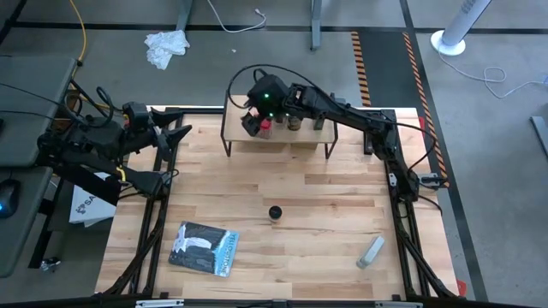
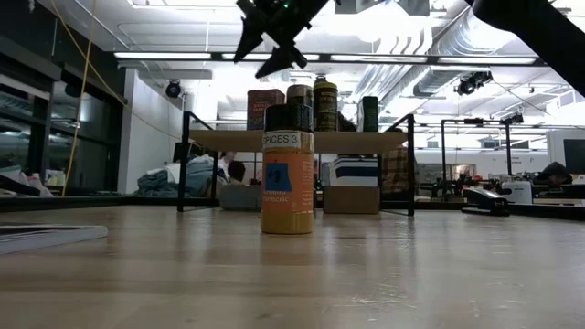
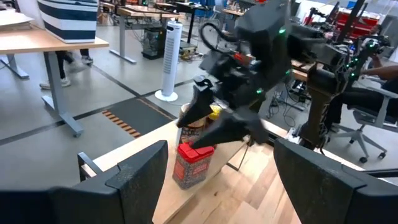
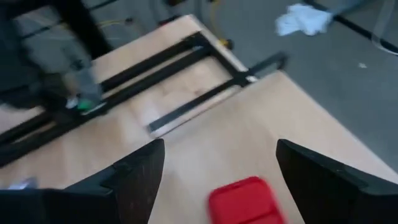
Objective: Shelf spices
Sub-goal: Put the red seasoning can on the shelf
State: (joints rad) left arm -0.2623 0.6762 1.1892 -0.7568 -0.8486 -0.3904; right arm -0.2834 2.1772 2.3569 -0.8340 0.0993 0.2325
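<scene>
The shelf point(image 1: 278, 139), a wooden plank on black wire legs, stands at the far middle of the table. A red square tin point(image 3: 193, 165) stands upright on its left end, with a tan cylinder point(image 2: 299, 96), an amber jar point(image 2: 325, 102) and a black tin point(image 2: 368, 113) in a row beside it. The yellow jar point(image 2: 287, 183) with a black cap stands upright on the table in front of the shelf point(image 2: 297, 142). My right gripper point(image 2: 272, 46) hangs open just above the red tin point(image 4: 245, 200), apart from it. My left gripper point(image 1: 175, 156) waits open at the table's left edge.
A flat blue-grey case point(image 1: 204, 249) lies near the front left. A small grey bar point(image 1: 370, 251) lies near the front right. Bare wood stretches between the yellow jar point(image 1: 275, 212) and the shelf. The black frame rails point(image 1: 402, 214) run along the table's sides.
</scene>
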